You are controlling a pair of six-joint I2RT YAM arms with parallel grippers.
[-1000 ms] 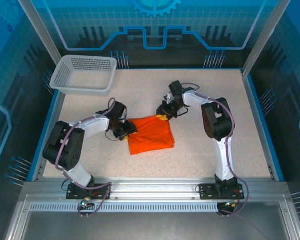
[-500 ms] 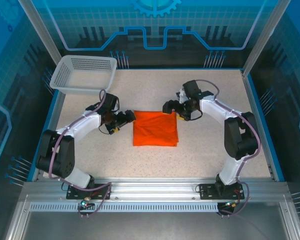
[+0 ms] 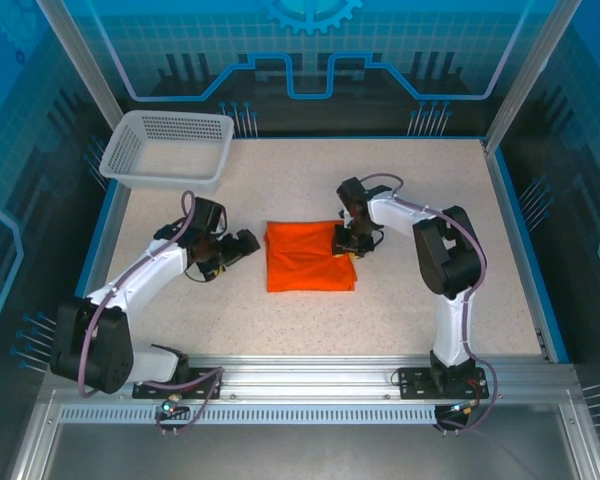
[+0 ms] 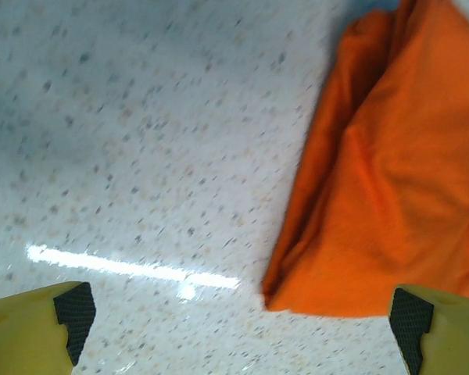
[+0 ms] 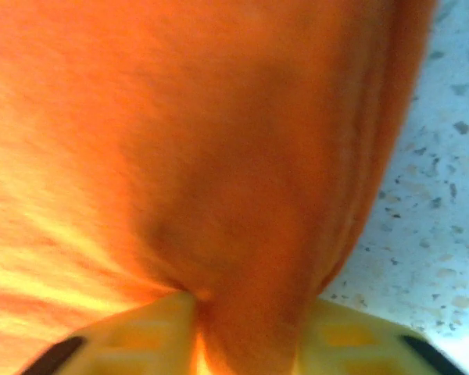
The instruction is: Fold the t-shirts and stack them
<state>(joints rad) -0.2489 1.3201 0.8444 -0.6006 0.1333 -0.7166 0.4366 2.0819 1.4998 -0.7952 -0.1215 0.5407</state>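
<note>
**Orange t-shirt (image 3: 308, 258) lying folded mid-table, right gripper (image 3: 346, 243) pinching its edge**

The orange t-shirt is lying as a flat, roughly square fold near the middle of the speckled table (image 3: 280, 180). The right gripper is pressing down at the shirt's right edge, toward the far corner, with its arm bending in from the right. Seen from the right wrist, the yellow fingers (image 5: 352, 337) are clamping a bunched ridge of orange cloth, and creases are running up from between them. Bare table is showing just to the right of the fabric.

The left gripper (image 3: 237, 247) is hanging to the left of the shirt, near it but not touching. Its jaws are standing wide apart with nothing between them. From the left wrist, its two yellow fingers with dark pads (image 4: 76, 311) are sitting at the bottom corners of the view, while the shirt's rumpled folded edge is lying ahead and to the right.

A white mesh basket (image 3: 167, 150) is sitting at the far left corner, well apart from the shirt and both grippers.
</note>
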